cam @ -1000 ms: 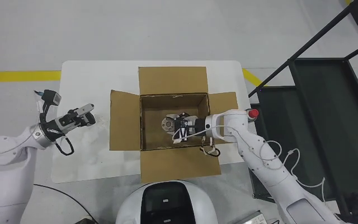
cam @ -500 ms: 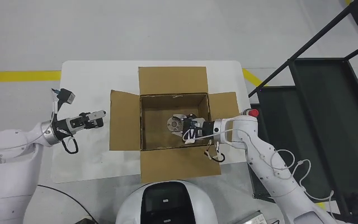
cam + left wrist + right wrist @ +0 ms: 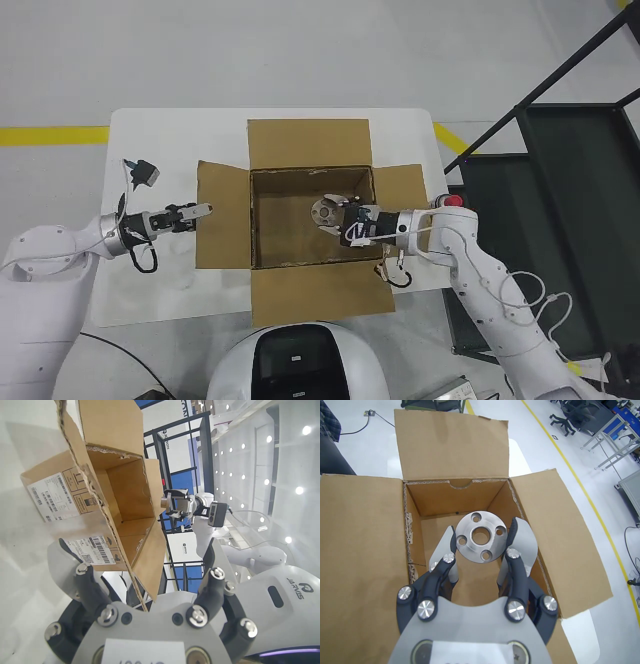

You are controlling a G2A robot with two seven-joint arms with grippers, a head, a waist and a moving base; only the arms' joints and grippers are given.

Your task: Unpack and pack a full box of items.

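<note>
We've got the right end effector (image 3: pixel 482 533) clamped on the metal ring (image 3: pixel 470 549) above the open box (image 3: pixel 309 140) mid-frame, left end effector (image 3: pixel 200 211) spread empty just frame-left of it, so we'd lift slow and keep off the cardboard.

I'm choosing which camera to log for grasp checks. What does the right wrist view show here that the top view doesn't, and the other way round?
Right wrist view: the four bolt holes and centre bore of the metal flange, the fingers of the right tool pressed on opposite sides of its rim, and the bare floor of the cardboard box beneath. Top view: the left tool at the box's left flap, the white table, and the box's full outline with four flaps spread. Both: the right tool holding the flange over the open box.
</note>
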